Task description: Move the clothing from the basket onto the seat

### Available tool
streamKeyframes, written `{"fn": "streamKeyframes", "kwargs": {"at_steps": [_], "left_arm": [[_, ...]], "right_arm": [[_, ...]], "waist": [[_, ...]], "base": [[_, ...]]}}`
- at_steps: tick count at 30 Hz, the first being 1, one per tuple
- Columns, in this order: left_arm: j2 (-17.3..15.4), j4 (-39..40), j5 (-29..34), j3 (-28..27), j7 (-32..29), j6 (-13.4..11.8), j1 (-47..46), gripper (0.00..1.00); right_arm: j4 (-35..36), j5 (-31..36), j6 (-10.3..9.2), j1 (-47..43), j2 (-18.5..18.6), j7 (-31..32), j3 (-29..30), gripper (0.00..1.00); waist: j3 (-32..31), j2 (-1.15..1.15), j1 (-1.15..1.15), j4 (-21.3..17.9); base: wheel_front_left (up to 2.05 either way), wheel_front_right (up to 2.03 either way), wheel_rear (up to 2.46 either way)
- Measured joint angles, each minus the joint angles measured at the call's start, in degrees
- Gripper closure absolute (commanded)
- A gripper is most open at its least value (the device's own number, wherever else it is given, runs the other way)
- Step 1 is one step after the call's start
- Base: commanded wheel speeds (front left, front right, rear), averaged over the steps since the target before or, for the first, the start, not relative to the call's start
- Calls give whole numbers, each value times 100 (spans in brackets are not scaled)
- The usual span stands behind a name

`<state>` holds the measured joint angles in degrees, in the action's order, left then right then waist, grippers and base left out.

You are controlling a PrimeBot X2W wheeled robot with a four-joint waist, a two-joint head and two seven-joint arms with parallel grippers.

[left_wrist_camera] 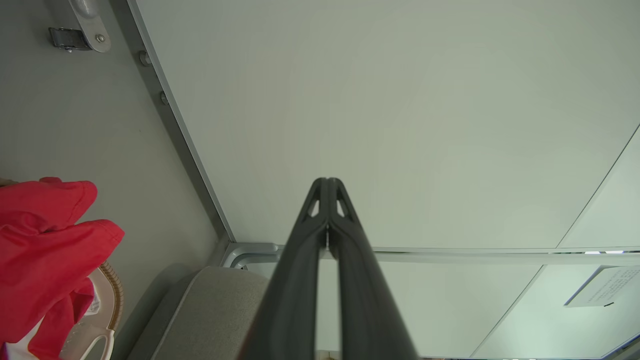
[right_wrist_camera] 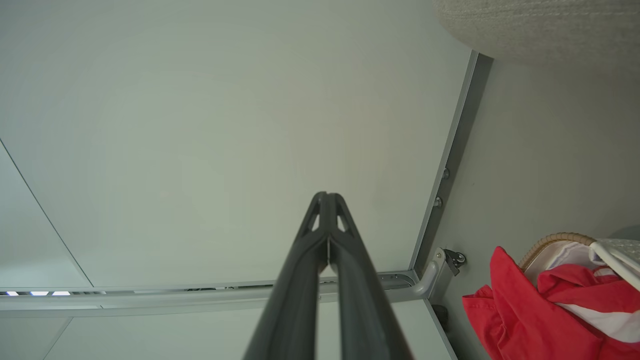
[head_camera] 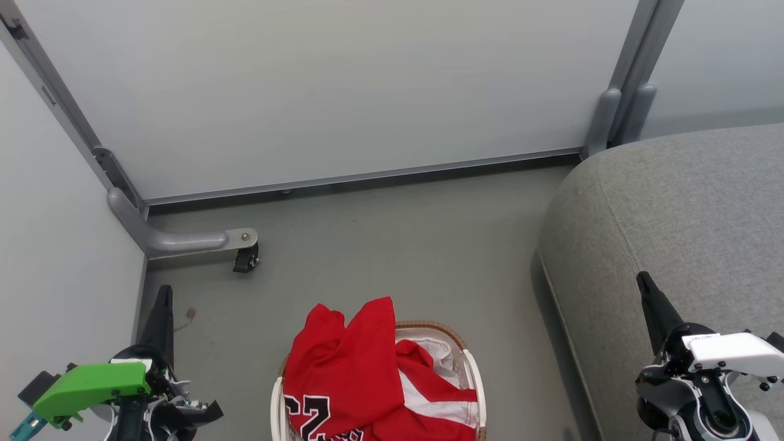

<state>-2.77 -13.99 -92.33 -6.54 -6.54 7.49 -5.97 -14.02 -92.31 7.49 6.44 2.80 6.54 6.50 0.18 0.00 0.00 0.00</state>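
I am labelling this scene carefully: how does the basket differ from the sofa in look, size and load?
The basket is white plastic with a brown woven rim; the sofa is grey fabric. The basket is far smaller than the sofa. Red clothing is heaped in the basket and spills over its rim; the visible part of the sofa bears none. Both stand on the floor and have rounded outlines.

The clothing [head_camera: 349,361] lies heaped in the basket [head_camera: 473,369], left of the seat [head_camera: 674,208].
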Motion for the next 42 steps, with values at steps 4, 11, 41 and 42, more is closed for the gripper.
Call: {"fn": "streamKeyframes", "kwargs": {"at_steps": [4,11,41,42], "left_arm": [[0,0,0,0,0,0,0,100],[0,0,0,0,0,0,0,100],[64,-86,458,472,426,0,278,0],[64,-69,526,488,446,0,278,0]], "right_arm": [[0,0,0,0,0,0,0,100],[0,0,0,0,0,0,0,100],[-314,699,-2,-206,-109,-416,-15,0],[-302,784,-2,-207,-108,-436,-3,0]], "waist": [[0,0,0,0],[0,0,0,0],[8,0,0,7],[8,0,0,7]], "base": [[0,0,0],[0,0,0],[0,0,0],[0,0,0]]}}
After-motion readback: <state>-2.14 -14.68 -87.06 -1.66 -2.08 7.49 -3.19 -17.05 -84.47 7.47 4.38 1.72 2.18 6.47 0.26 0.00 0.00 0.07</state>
